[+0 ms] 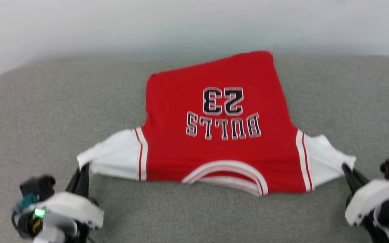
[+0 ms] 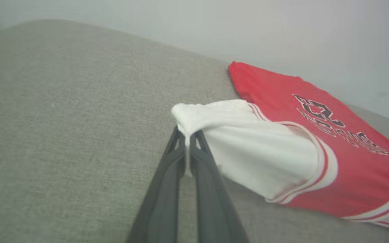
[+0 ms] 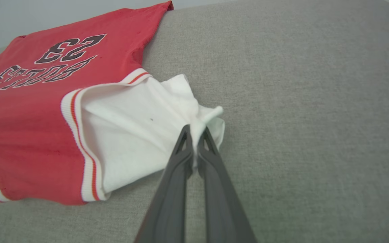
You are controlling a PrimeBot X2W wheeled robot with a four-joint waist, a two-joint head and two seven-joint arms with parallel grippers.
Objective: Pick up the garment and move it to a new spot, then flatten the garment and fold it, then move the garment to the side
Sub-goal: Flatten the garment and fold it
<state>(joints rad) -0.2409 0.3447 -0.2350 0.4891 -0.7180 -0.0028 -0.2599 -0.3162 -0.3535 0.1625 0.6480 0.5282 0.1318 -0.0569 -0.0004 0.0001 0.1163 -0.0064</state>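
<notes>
left gripper (image 2: 187, 135): jaws clamped on garment (image 1: 214, 152) sleeve tip | right gripper (image 3: 194, 130): same, other sleeve | risk: thin pinch may slip if arms stretch too hard

L end effector (image 1: 83, 166) clamped; R (image 1: 345, 167) too.

A broad grey woven cushion (image 1: 46, 111) with rounded corners meets a plain pale wall (image 1: 113, 23).

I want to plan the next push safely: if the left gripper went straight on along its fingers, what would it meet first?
The white sleeve of the garment: the left gripper is shut on its tip. Past that fold, probably only the grey cushion, though depth is unclear.
</notes>
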